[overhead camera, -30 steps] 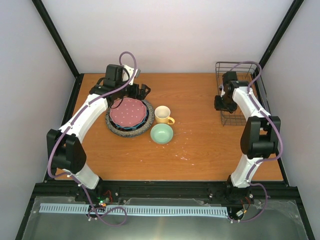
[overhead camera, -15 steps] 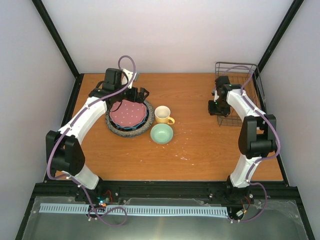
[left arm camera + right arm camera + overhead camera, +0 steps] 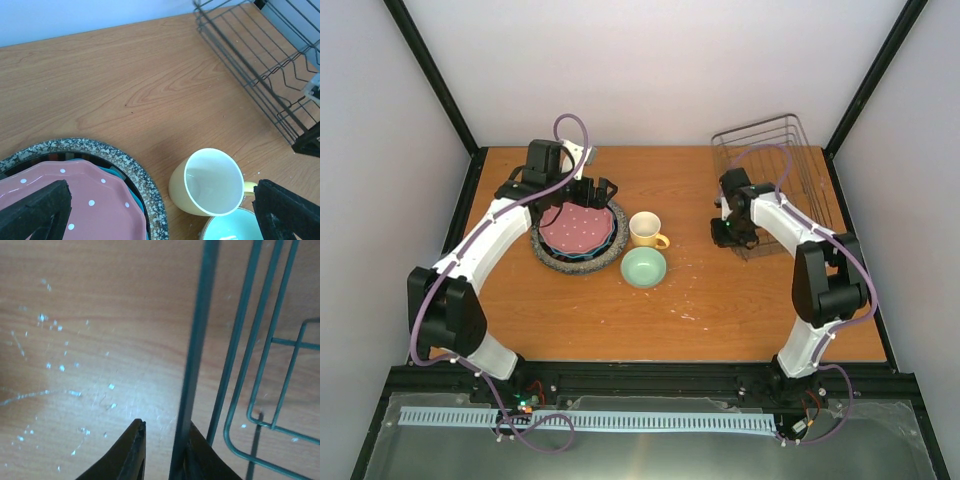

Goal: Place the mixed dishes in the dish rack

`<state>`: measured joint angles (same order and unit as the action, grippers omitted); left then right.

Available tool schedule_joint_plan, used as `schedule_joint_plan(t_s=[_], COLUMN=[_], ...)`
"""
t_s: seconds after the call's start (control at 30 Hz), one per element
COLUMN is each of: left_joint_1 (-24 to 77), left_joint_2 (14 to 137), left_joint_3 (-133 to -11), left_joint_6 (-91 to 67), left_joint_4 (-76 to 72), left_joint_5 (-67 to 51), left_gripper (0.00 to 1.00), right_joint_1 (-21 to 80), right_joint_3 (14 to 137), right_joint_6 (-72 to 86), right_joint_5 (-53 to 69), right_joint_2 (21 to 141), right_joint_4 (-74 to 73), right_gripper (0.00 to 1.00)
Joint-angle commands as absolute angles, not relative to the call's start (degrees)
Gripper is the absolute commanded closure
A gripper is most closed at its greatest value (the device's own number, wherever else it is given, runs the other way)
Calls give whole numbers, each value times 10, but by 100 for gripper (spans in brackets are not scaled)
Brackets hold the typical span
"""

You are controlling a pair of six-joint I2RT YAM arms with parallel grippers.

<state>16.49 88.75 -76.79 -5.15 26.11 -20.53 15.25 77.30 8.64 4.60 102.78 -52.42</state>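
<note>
At the far right of the table we find the dish rack, with no dish in it, apparently tipped off level, and well apart from the dishes at left-centre. The right fingers straddle one of its outer wires. One finger lies against the wire and a sliver of table shows beside the other, so we cannot tell whether they are clamped or merely hooked. The left fingers are spread wide and grasp nothing, poised above the plate stack. That stack has the pink dotted plate on top, the edge of the teal dotted plate showing beneath it, and the grey speckled plate at the bottom. The yellow handled mug stands upright just beside the stack, with the small mint-green bowl touching or nearly touching it. We judge the rack light, stiff, and prone to slide or tip when drawn by a single wire; a hold on the rim near a corner would steady it. The plates look hard, glazed, slippery and breakable, and they nest closely, so each is best pinched at its raised rim. The mug offers its wall or handle, the bowl its lip.
</note>
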Motion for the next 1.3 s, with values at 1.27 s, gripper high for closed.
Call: schedule_joint_plan(t_s=[1.27], left_joint_1=[160], left_joint_2=[798], left_joint_3=[-700], left_joint_6=[-74], left_joint_4=[234], left_joint_5=[-238], left_gripper=[0], right_joint_1=[354], right_joint_3=[727], right_joint_6=[342], right_joint_5=[96], right_joint_2=[947], right_joint_4=[-498], right_gripper=[97])
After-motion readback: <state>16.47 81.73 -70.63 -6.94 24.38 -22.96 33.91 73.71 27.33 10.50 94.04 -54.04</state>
